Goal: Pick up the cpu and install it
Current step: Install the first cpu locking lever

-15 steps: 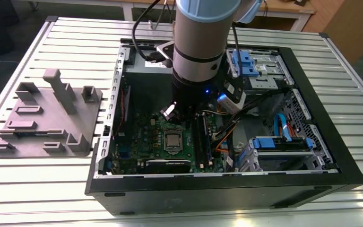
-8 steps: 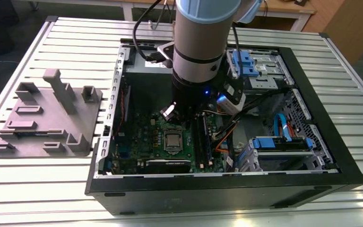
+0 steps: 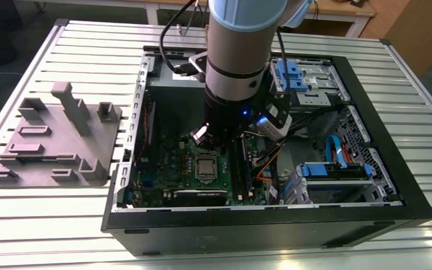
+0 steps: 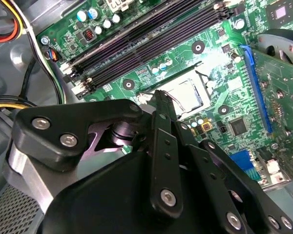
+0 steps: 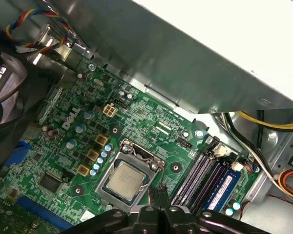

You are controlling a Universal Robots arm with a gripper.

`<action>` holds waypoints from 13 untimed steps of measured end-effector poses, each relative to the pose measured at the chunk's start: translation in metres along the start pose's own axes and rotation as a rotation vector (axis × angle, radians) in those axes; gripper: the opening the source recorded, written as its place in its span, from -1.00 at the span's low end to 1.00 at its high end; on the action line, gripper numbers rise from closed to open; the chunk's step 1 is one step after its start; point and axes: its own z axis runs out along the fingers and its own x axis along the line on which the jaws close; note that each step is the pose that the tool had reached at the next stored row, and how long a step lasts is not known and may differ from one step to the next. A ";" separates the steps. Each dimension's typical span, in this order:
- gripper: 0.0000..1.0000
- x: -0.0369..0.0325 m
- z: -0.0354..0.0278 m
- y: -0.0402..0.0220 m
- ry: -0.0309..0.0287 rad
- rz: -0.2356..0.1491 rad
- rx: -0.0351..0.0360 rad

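Observation:
The cpu, a small square chip with a pale metal top, lies flat in the silver socket frame on the green motherboard. It also shows in the exterior view as the cpu and in the second wrist view as the cpu. My gripper hovers just above the board beside the socket, on its memory-slot side. Its black fingers are shut together with nothing between them. In the exterior view the arm reaches down into the open computer case, with the gripper just behind the socket.
Long black memory slots run next to the socket. A grey tray lies on the slatted table at the exterior view's left. Blue drive cages, loose cables and the case walls crowd around the board.

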 end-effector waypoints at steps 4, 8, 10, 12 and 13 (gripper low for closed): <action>-0.80 0.0027 0.0020 -0.0045 -0.0001 0.003 0.0000; -0.80 0.0043 0.0044 -0.0073 -0.0001 0.005 0.0001; -0.80 0.0043 0.0047 -0.0074 0.0001 0.005 0.0002; -0.80 0.0041 0.0060 -0.0072 -0.0002 0.005 0.0000; -0.80 0.0040 0.0073 -0.0071 0.0000 0.005 0.0001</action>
